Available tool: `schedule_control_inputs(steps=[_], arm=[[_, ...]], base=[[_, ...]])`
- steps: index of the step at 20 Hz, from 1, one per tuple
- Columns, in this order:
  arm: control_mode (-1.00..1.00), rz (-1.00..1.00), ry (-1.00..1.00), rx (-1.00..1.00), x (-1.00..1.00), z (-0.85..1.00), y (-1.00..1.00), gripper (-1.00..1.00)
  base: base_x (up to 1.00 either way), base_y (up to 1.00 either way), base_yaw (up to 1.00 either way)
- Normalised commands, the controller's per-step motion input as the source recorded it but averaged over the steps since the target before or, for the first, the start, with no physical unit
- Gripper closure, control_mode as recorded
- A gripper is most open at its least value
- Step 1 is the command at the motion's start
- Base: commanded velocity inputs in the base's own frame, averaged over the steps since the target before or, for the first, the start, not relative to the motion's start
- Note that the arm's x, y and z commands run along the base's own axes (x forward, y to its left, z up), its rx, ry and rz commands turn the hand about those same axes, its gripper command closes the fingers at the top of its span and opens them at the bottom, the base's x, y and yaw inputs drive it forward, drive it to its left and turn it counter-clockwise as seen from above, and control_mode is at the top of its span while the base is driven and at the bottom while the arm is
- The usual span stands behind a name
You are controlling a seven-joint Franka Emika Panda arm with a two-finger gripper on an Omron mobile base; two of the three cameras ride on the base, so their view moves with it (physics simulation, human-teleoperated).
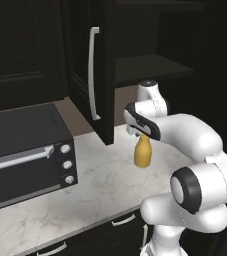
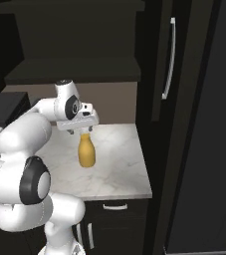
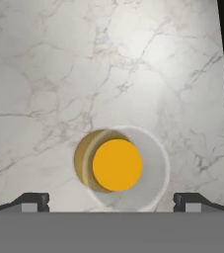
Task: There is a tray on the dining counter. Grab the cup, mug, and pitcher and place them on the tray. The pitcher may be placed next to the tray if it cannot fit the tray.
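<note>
Pitcher [image 1: 143, 152] stands upright on the marble worktop [image 1: 100, 175], near the dark tall cabinet [image 1: 92, 65] and well apart from the black toaster oven [image 1: 27, 150]. Directly above its neck the tool [image 2: 79, 131] is held released, jaws spread wide to either side of the cap, nothing grasped. In the hand view the pitcher [image 3: 114, 165] is seen from straight overhead, its orange top lying between the two fingertips [image 3: 34, 201] but slightly toward one side rather than dead centre.

Trouble could arise from that offset: if the tool were lowered as it stands, one finger might be brought against the shoulder of the rounded body and the tall vessel could be tipped or pushed along the smooth marble. A grip taken only on the narrow neck may be judged weak, so the pitcher might slip or swing when lifted. The cabinet edge close by could also be struck during the lift.

Whether anything is held inside the pitcher cannot be told; its top appears closed.
</note>
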Motion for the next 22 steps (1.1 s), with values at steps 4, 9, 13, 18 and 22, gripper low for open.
schedule_control_inputs(steps=[4,9,13,18,22], arm=[[-1.0,0.0,0.0,0.0,0.01,0.0,-0.06,-1.0],[-1.0,0.0,0.0,0.0,0.0,-0.06,-0.04,-1.0],[-1.0,0.0,0.0,0.02,0.0,-0.09,-0.02,-1.0],[-1.0,0.0,0.02,0.04,0.06,-0.11,-0.02,-1.0],[-1.0,0.0,0.04,0.04,0.04,-0.14,-0.03,-1.0]], base=[[0.0,0.0,0.0],[0.0,0.0,0.0],[0.0,0.0,0.0],[0.0,0.0,0.0],[0.0,0.0,0.0]])
